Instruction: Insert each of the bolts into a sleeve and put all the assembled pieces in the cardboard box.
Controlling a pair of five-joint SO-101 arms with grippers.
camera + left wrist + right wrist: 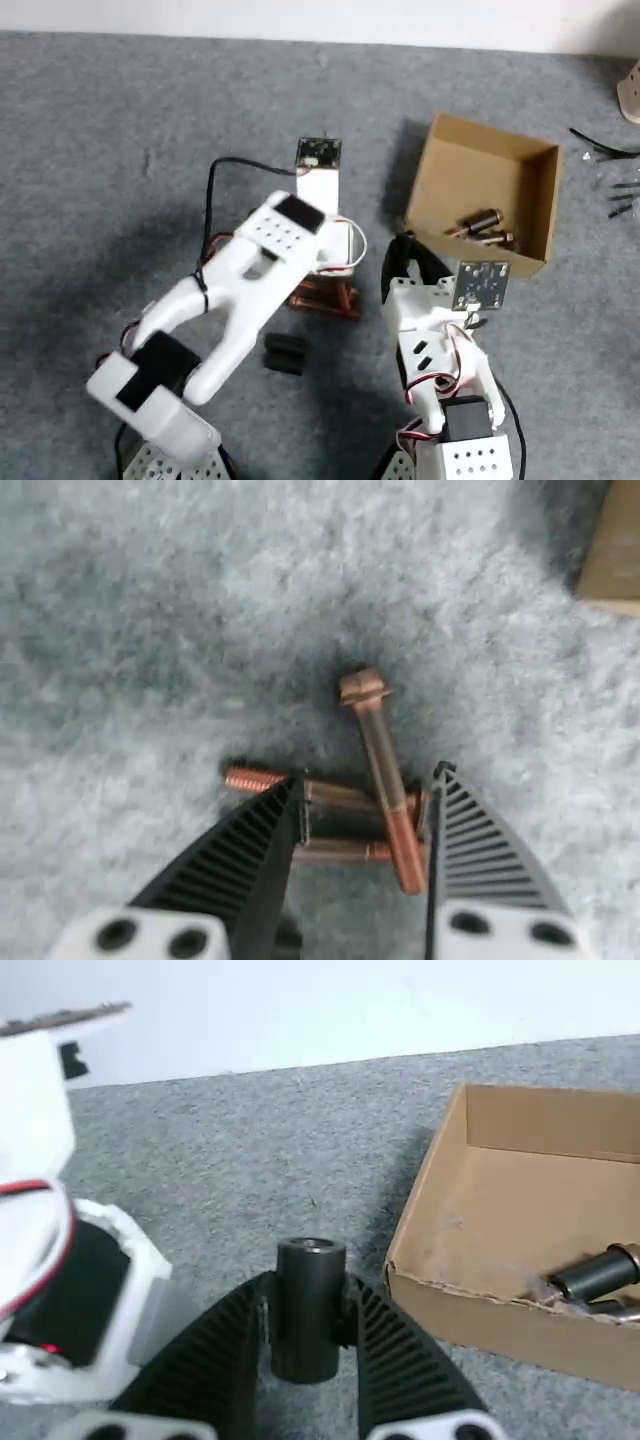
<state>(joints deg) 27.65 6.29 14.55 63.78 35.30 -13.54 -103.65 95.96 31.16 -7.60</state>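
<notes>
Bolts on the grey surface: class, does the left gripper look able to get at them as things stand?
Probably yes: the left gripper is open right over the bolts, one finger on each side, with nothing blocking them.

Three copper bolts (pixel 375 750), three black sleeves (pixel 308 1305), two assembled pieces (pixel 480 222), one cardboard box (pixel 480 170)

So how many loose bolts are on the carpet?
3, piled inside the open left hand: one angled bolt on top, two crosswise bolts beneath. Others may hide under the hand.
</notes>
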